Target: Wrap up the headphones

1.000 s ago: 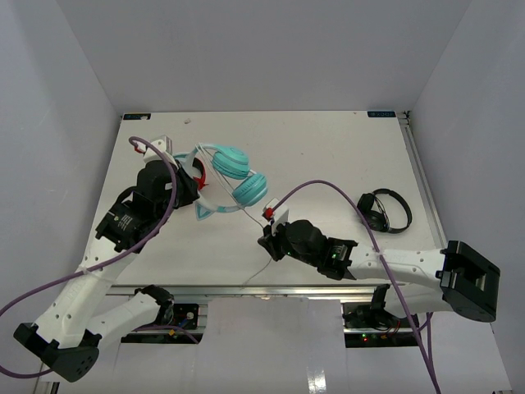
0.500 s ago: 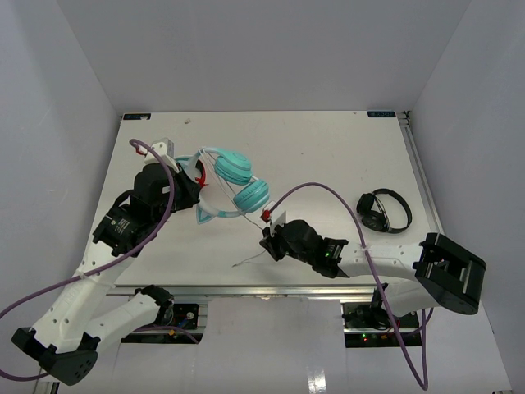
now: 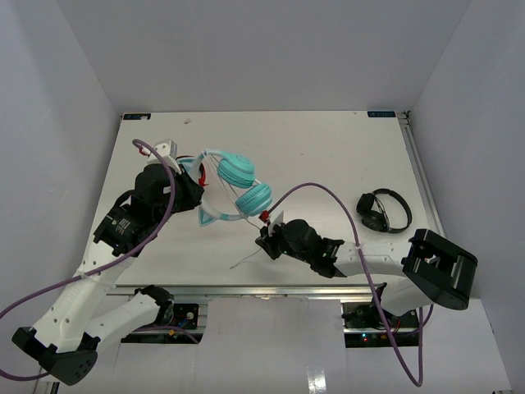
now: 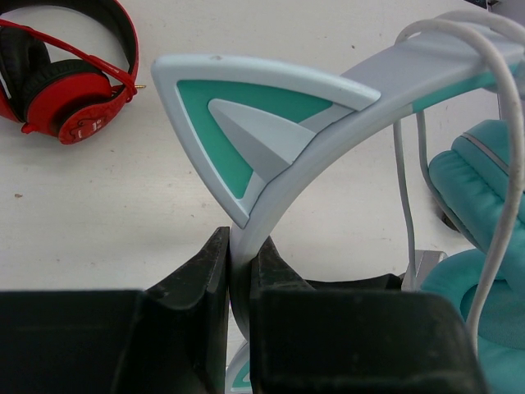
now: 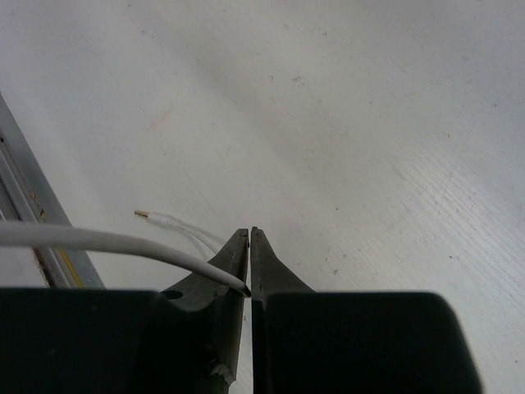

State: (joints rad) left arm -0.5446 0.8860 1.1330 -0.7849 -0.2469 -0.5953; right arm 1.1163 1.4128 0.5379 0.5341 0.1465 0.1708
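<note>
The teal headphones (image 3: 238, 182) are held up off the table at the left centre. My left gripper (image 3: 194, 185) is shut on their pale band (image 4: 283, 185), just below a cat ear (image 4: 246, 115). The teal cups (image 4: 480, 176) hang to the right in the left wrist view, and the white cord (image 4: 515, 123) loops over the band. My right gripper (image 3: 261, 240) is shut on the cord (image 5: 98, 240) near the table's front. The cord enters its jaws (image 5: 249, 234) from the left. The cord's plug end (image 5: 146, 215) lies on the table beyond the fingertips.
Red-and-black headphones (image 4: 70, 78) lie on the table beyond my left gripper. All-black headphones (image 3: 384, 211) rest at the right side. The table's metal front rail (image 5: 33, 222) runs close to my right gripper.
The right arm has swung left, with its gripper still on the cord, and the cord's loose tail has slid left. The headphones have shifted slightly toward the front in the left gripper.
</note>
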